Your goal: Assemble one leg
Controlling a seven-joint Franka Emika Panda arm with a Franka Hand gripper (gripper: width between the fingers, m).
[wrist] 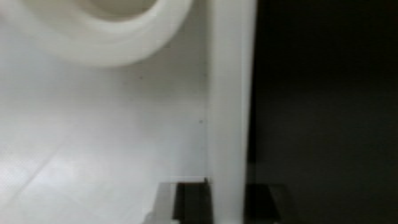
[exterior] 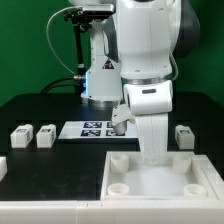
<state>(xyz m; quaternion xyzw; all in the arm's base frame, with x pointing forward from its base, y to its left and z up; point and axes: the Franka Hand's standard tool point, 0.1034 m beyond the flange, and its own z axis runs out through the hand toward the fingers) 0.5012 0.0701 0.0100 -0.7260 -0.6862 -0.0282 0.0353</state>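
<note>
The claw (wrist: 228, 204) pinches the upright side wall of the large white square plastic tray (exterior: 170, 186), one dark finger against each face, so it carries no leg. The nearest small white oblong plastic leg (exterior: 183, 135) rests on the black tabletop (exterior: 60, 165) just past the tray's far edge, toward the exterior view's right of the claw. It is too small to read its long axis. Another leg (exterior: 45, 135) lies well apart on the exterior view's left.

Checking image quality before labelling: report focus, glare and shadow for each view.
Exterior view: reasonably sharp, evenly lit, the white arm slightly washed out against the black table. Wrist view: too close, so the tray and its round socket are blurred; the table beside it is featureless black.
</note>
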